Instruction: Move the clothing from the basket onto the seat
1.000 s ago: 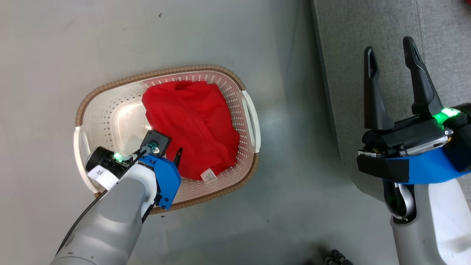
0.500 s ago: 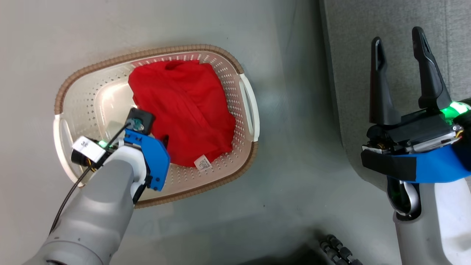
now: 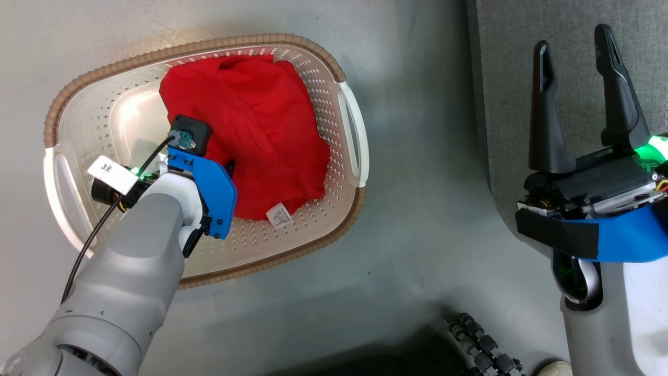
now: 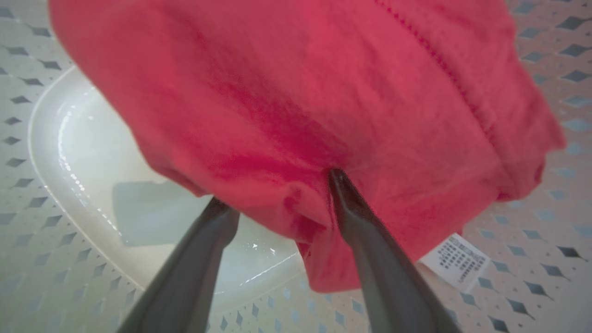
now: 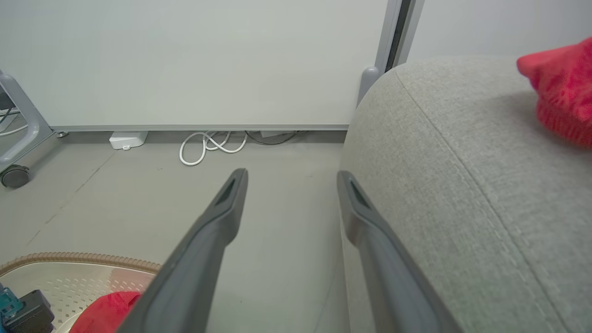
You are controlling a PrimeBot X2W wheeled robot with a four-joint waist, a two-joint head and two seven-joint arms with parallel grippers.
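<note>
Left gripper [image 4: 275,189] spread around a fold of the red garment [image 3: 261,130] in the laundry basket [image 3: 182,47].
One fingertip was buried under the cloth and the other pressed on top; in the head view the wrist hid only one. The right gripper [image 3: 573,39] hung open over the grey sofa [image 5: 462,162], where another red garment [image 5: 562,101] lay cut off by the frame edge.

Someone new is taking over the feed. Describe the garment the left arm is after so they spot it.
Left of the grey sofa stands a cream perforated basket on the floor. Inside it lies a plain red garment, where the left gripper reaches in. Its white tag at the near edge sets it apart from the red piece on the sofa.
</note>
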